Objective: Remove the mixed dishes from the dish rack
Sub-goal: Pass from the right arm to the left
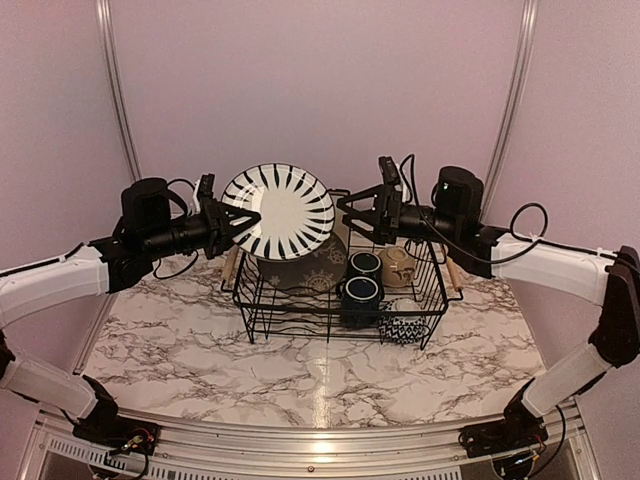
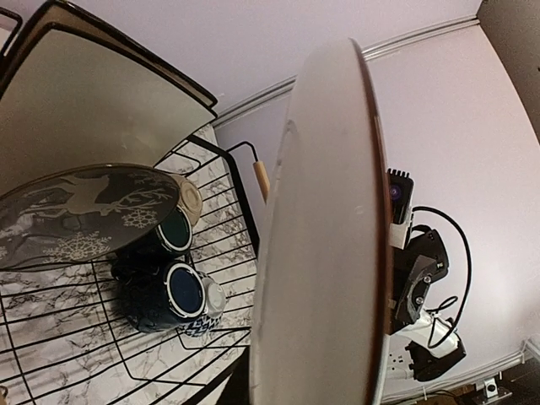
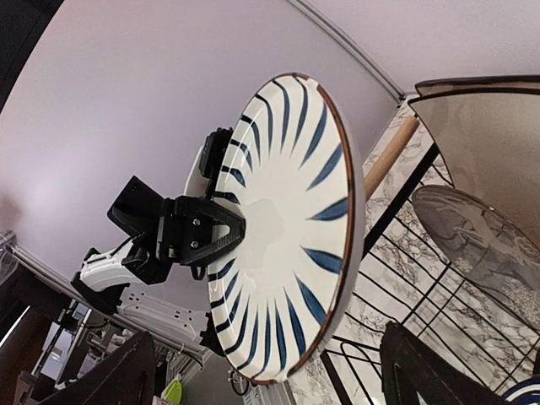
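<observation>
The black-and-white striped round plate (image 1: 278, 210) hangs upright over the left end of the dish rack (image 1: 248, 300). My left gripper (image 1: 240, 218) is shut on its left rim; one finger (image 3: 207, 232) shows across its face in the right wrist view. My right gripper (image 1: 345, 205) stands open at the plate's right rim, its fingers (image 3: 422, 371) clear of the plate. The plate's pale back (image 2: 325, 236) hides my left jaws in the left wrist view. The rack holds a grey deer-pattern plate (image 1: 305, 265), a square plate (image 2: 93, 101), two dark blue mugs (image 1: 360, 293), a beige bowl (image 1: 400, 262) and a chevron bowl (image 1: 405, 328).
The rack stands at the back middle of a marble-patterned table (image 1: 200, 360), with wooden handles on its left (image 1: 231, 265) and right (image 1: 452, 272) sides. Pale walls close in behind and on both sides.
</observation>
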